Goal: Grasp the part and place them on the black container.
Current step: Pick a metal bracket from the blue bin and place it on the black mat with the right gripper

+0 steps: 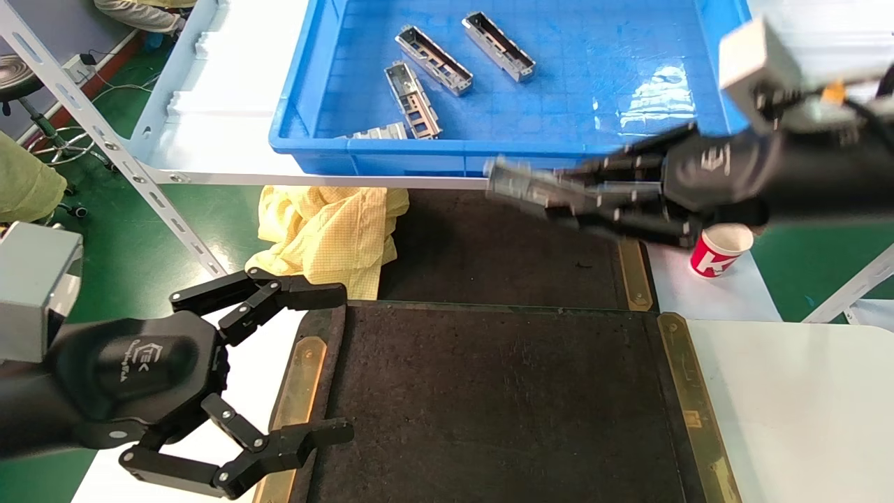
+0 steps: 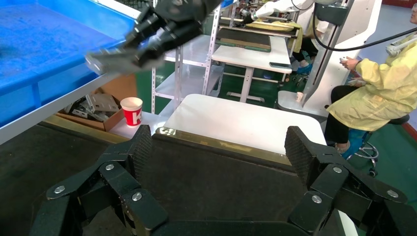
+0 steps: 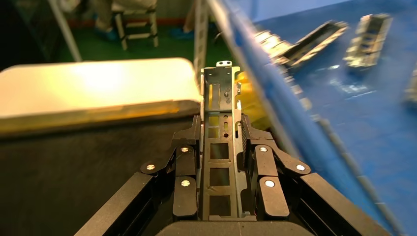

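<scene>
Silver part (image 3: 220, 147) sits clamped in the right tool (image 1: 559, 195); left tool (image 1: 335, 363) gapes apart.

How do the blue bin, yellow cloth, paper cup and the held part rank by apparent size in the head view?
Largest to smallest:
1. blue bin
2. yellow cloth
3. paper cup and the part shut in the right gripper: alike; the part is blurred and partly hidden, so unranked.
</scene>
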You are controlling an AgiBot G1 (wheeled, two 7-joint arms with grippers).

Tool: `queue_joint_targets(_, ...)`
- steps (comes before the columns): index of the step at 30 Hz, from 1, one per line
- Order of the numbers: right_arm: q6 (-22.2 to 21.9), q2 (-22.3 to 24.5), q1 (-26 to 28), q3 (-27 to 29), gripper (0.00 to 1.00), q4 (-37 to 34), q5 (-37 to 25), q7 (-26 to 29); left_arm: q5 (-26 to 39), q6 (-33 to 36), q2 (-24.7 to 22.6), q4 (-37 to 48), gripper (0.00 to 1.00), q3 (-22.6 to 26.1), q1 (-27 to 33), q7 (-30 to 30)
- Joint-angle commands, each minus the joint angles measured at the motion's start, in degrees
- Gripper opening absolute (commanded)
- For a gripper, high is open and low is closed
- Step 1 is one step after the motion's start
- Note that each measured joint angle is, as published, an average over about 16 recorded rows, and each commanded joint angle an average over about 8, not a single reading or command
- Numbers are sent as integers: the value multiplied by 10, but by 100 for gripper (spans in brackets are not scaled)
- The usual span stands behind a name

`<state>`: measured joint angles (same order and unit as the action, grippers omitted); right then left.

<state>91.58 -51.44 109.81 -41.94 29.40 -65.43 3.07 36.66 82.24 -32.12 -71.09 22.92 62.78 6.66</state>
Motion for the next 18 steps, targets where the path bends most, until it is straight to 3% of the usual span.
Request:
queue_joint_targets(1, -1, 13, -13, -21, 0, 33, 20, 6, 0, 0, 0, 0, 100, 0, 0, 0)
queue_joint_targets(7, -15, -5, -31, -57, 0, 33, 26, -40, 0, 0, 0, 0, 100, 0, 0, 0)
queue_joint_targets(18, -57, -94, -83, -69, 0, -48, 27, -138, 0, 0, 0, 0, 100, 0, 0, 0)
